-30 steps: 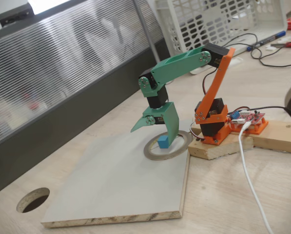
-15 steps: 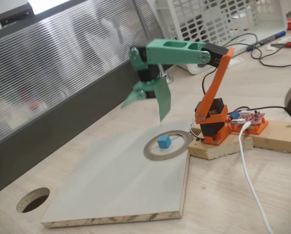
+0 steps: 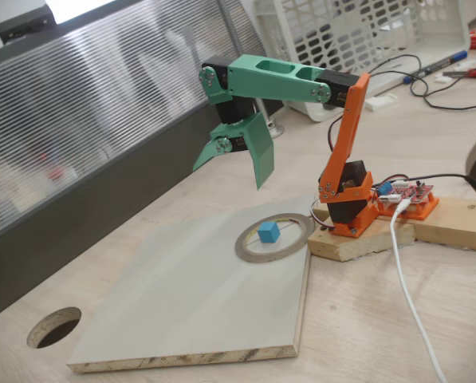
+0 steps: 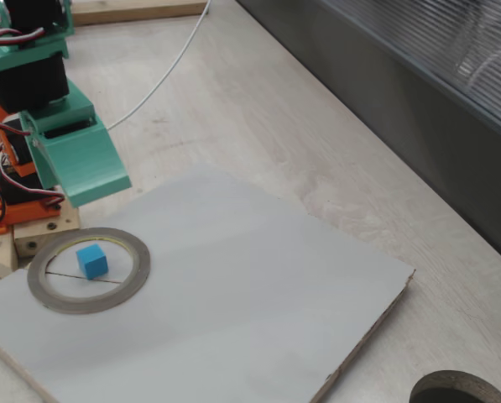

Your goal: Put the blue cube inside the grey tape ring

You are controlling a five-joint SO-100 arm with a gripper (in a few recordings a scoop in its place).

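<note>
So cube (image 3: pixel 269 232) sits inside the tape ring (image 3: pixel 245 247) on the board | fingers (image 3: pixel 231 159) spread open, empty, up above the ring | looks done | next: probably just park the arm

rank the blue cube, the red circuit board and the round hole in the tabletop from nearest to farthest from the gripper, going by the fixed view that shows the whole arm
1. Blue cube: below the raised, open gripper, inside the grey tape ring.
2. Red circuit board: far right, on the wooden block beside the arm's base.
3. Round hole: bottom left corner of the tabletop.
</note>
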